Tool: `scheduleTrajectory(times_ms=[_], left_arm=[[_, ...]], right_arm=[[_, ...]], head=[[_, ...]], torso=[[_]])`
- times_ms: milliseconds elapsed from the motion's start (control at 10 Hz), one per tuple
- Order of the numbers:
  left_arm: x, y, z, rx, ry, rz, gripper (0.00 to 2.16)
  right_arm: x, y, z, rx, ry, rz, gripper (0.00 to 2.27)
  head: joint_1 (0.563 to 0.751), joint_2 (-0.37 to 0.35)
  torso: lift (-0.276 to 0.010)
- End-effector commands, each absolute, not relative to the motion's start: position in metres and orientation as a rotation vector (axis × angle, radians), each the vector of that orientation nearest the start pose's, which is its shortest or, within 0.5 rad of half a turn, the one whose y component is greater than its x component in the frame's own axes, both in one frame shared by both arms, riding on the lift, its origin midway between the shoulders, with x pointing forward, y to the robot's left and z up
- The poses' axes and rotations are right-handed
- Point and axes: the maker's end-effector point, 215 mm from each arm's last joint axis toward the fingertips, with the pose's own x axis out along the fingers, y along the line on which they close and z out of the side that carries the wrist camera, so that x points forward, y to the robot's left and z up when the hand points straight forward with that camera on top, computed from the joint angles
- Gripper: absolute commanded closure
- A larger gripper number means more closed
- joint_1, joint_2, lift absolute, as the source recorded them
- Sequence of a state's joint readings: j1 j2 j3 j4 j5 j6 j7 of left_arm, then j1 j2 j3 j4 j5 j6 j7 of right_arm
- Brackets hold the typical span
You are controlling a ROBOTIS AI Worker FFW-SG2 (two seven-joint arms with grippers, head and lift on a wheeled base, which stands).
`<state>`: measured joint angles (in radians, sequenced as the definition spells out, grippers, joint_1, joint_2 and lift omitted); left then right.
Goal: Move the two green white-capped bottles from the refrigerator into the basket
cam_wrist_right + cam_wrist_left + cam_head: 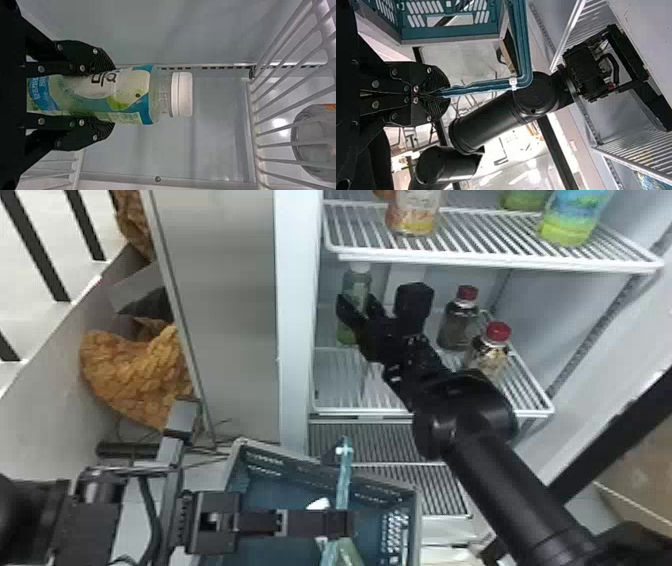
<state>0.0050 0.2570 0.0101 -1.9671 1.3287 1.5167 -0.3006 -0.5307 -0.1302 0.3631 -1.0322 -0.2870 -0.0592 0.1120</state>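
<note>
In the head view my right gripper (361, 314) is inside the refrigerator, around a green white-capped bottle (356, 287) upright at the middle shelf's left side. In the right wrist view the right gripper (107, 96) is shut on that bottle (130, 95), one finger along each side, its white cap beyond the fingertips. My left gripper (346, 524) is over the teal basket (280, 490); in the left wrist view the left gripper (445, 94) is shut at the basket's handle (486, 84), holding nothing. A green bottle (351, 554) lies in the basket, partly hidden by the left gripper.
Two red-capped bottles (459, 321) (487, 352) stand right of my right gripper, close to its arm. Above hangs the wire upper shelf (475, 237), holding an orange-labelled bottle (414, 212) and a blue-green one (575, 215). The refrigerator's side wall (295, 315) borders the left.
</note>
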Motion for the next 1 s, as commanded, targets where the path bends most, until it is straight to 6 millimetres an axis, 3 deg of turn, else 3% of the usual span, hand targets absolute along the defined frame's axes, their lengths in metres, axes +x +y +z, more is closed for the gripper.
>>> scheduleTrajectory(times_ms=[0,300,900], left_arm=[[0.309,0.003,-0.312,-0.778,0.992,-1.239,1.16],[0.307,0.004,-0.313,-0.784,0.993,-1.237,1.16],[0.303,0.006,-0.314,-0.800,0.999,-1.237,1.16]], right_arm=[[0.712,-0.105,-0.294,-0.004,-0.014,0.362,0.90],[0.700,-0.102,-0.293,0.010,-0.028,0.386,0.90],[0.650,-0.132,-0.281,0.041,-0.053,0.367,0.90]], head=[[0.695,-0.116],[0.695,-0.107],[0.695,-0.137]], torso=[[-0.263],[-0.263],[-0.263]])
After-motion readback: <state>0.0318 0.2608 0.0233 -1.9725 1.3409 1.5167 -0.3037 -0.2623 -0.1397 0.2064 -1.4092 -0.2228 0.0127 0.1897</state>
